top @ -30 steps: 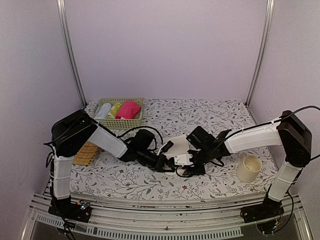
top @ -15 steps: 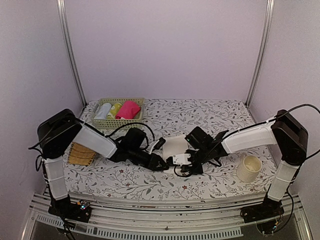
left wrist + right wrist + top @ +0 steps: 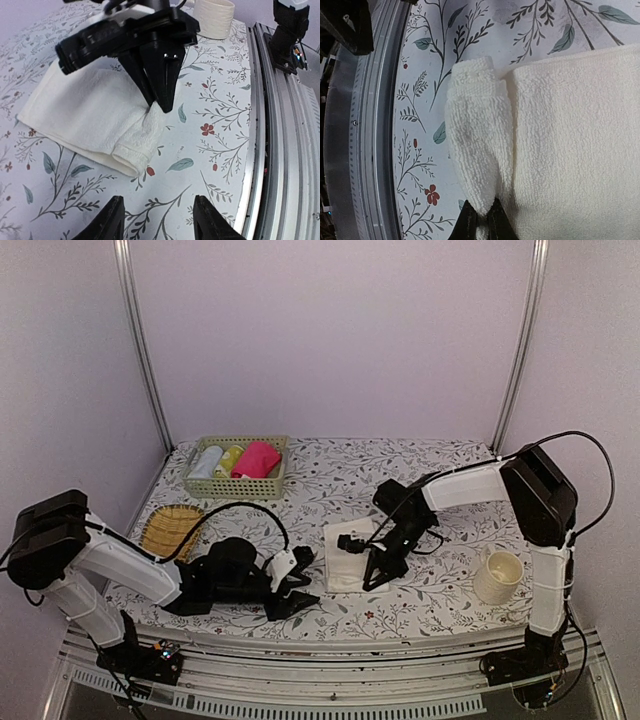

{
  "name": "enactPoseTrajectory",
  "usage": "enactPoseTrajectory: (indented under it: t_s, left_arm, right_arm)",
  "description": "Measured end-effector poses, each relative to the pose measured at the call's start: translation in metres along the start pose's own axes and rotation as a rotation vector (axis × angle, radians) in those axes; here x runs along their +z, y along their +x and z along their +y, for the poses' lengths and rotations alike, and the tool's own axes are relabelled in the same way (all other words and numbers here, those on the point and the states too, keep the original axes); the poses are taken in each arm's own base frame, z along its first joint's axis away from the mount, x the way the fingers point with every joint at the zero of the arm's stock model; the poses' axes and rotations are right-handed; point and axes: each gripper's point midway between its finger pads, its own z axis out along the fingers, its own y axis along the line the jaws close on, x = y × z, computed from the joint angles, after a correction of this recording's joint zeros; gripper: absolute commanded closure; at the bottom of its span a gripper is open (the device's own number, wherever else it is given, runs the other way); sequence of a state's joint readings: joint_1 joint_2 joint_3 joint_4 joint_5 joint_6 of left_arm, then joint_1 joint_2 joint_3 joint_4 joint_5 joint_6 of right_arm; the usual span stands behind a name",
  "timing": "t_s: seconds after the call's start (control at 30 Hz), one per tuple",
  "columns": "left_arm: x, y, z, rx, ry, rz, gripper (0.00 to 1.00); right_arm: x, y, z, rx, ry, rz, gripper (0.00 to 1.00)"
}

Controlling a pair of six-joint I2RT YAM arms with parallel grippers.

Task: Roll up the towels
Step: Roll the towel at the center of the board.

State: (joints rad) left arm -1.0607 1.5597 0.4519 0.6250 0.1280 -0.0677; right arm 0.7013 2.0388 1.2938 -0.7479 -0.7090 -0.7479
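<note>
The cream-white towel [image 3: 345,545] lies flat on the table's middle, its near end turned into a short roll [image 3: 475,145]. My right gripper [image 3: 373,578] points down at that roll and is shut on its edge [image 3: 481,220]. In the left wrist view the black fingers [image 3: 162,85] pinch the rolled end of the towel [image 3: 90,115]. My left gripper [image 3: 303,594] sits low on the table to the left of the towel, open and holding nothing [image 3: 160,222]. A pink towel [image 3: 258,458] lies rolled in the basket.
A green basket [image 3: 236,486] at the back left also holds a white and a yellow-green roll. The straw mat [image 3: 170,528] lies in front of it. A cream mug [image 3: 497,576] stands at the near right, also in the left wrist view [image 3: 215,17]. The table's metal edge [image 3: 280,125] runs close by.
My left gripper opened, let go of the towel and drew back to the left and toward the near edge. My right gripper shut on the towel's rolled end.
</note>
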Motion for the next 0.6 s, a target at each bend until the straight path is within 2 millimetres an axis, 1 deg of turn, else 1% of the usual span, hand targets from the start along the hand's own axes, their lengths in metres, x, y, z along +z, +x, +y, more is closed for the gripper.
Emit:
enactPoseTrajectory:
  t_s: [0.07, 0.13, 0.27, 0.37, 0.5, 0.6]
  left_arm:
    - [0.003, -0.004, -0.001, 0.065, -0.009, -0.009, 0.51]
    - [0.01, -0.01, 0.001, 0.116, -0.02, -0.014, 0.51]
    - [0.03, -0.023, 0.003, 0.203, -0.023, -0.022, 0.51]
    - [0.047, -0.028, 0.002, 0.257, -0.009, -0.019, 0.52]
    - [0.067, -0.026, -0.003, 0.302, 0.035, 0.005, 0.57]
    - [0.076, -0.02, -0.005, 0.318, 0.058, 0.034, 0.62]
  right_arm:
    - [0.0, -0.001, -0.001, 0.062, -0.071, -0.016, 0.97]
    - [0.0, -0.001, -0.001, 0.108, -0.127, -0.03, 0.97]
    - [0.0, -0.001, 0.0, 0.176, -0.206, -0.049, 0.97]
    - [0.001, -0.001, 0.001, 0.202, -0.239, -0.05, 0.97]
    - [0.003, -0.002, 0.004, 0.232, -0.278, -0.056, 0.97]
    - [0.004, -0.002, 0.005, 0.243, -0.291, -0.057, 0.97]
